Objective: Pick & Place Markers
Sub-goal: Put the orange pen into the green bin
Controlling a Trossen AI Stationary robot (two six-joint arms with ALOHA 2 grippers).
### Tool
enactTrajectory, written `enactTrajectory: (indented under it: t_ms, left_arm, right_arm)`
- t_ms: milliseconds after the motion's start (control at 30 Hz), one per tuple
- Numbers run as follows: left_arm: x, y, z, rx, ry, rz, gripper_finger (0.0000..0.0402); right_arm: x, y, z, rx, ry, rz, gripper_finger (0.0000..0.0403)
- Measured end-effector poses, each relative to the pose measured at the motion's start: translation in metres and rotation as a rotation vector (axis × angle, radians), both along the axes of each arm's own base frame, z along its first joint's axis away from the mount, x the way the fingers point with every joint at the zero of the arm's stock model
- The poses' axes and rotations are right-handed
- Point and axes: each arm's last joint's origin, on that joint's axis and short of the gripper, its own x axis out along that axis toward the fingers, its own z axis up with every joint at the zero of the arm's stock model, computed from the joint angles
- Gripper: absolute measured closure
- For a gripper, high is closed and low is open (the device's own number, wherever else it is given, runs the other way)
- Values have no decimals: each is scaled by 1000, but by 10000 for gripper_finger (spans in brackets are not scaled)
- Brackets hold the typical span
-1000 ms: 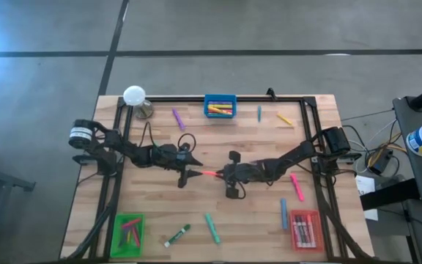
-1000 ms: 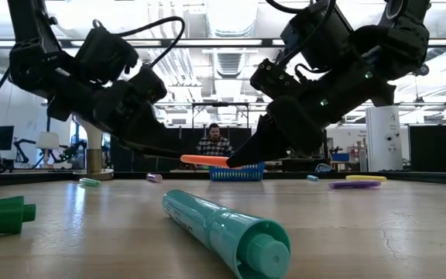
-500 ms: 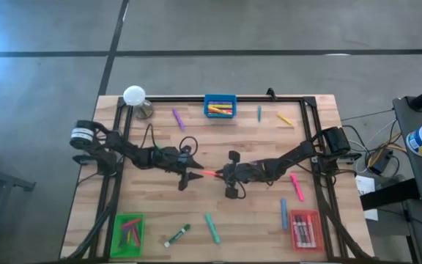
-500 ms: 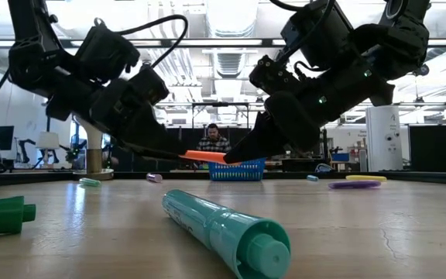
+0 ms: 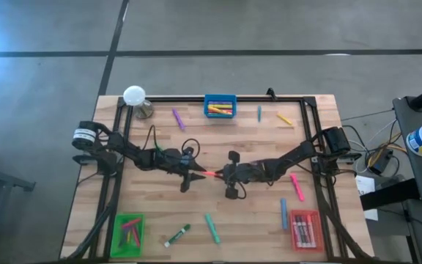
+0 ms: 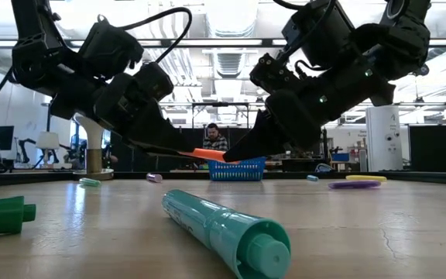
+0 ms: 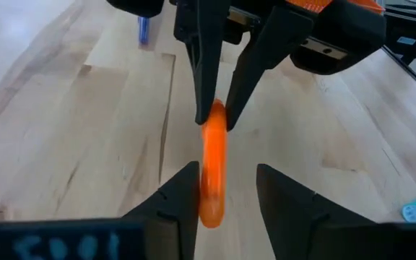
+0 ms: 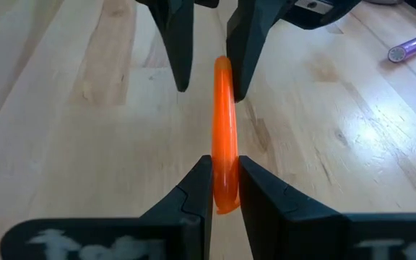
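Centrally, well clear of every table [image 5: 196, 213] edge, the right gripper [image 5: 216, 174] fingers pinch the orange marker [image 5: 209, 174] aloft; the left gripper [image 5: 194, 174] fingers stand parted around its far end.

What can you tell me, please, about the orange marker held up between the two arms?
The orange marker is a slim, smooth, plastic-looking stick held roughly level above the wooden table, near its middle. The right pincer is shut on one end. The left pincer straddles the other end with its fingers open; one may brush the marker. Nothing else touches it.
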Motion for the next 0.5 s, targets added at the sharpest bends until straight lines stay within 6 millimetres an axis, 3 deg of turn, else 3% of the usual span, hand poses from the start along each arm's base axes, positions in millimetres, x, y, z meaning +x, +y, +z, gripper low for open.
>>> enactTrajectory:
  t_ms: [500]
  left_arm:
    - [-1,0,-2,7,17,14,327]
  right_arm:
    - [0,2,0,-6,-3,8,351]
